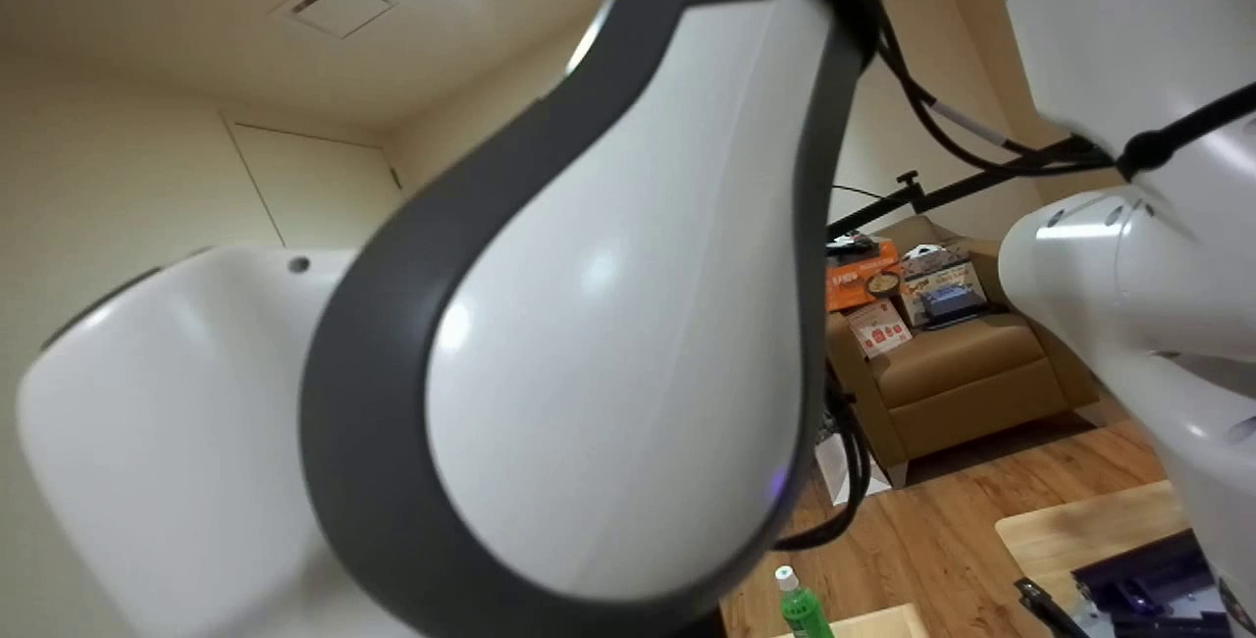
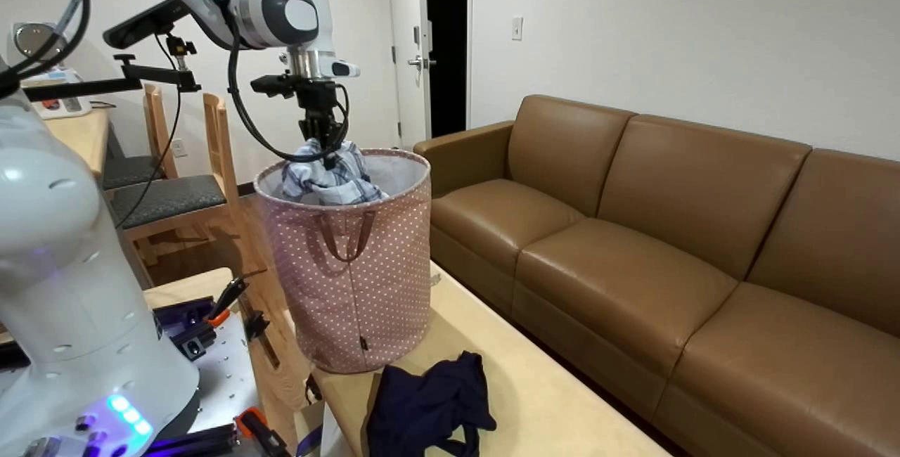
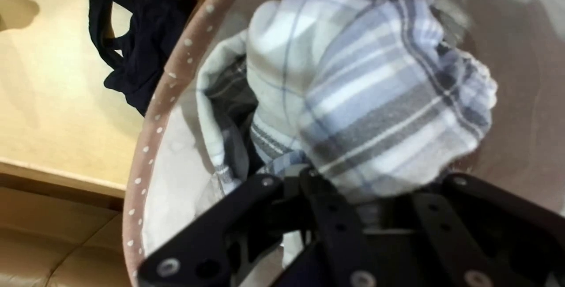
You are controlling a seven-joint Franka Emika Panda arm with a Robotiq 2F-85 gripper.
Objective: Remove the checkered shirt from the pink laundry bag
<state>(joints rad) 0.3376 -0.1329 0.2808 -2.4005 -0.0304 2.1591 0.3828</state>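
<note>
The checkered shirt (image 2: 346,190) is white, blue and grey plaid. It is bunched up at the mouth of the pink laundry bag (image 2: 387,267), with its top a little above the rim and its lower part hidden inside. My gripper (image 2: 328,156) points down over the bag's mouth with its fingers in the cloth. In the wrist view the gripper (image 3: 366,194) is shut on the shirt (image 3: 375,101), which bulges up past the fingers; the fingertips are covered. The bag's dotted rim (image 3: 142,176) curves along the left there. Another exterior view is mostly blocked by the arm.
A dark navy garment (image 2: 432,401) lies on the light wooden table (image 2: 534,408) in front of the bag. A brown sofa (image 2: 598,253) runs alongside. Chairs (image 2: 172,200) stand behind. A green bottle (image 1: 805,611) and an armchair with boxes (image 1: 967,363) show in an exterior view.
</note>
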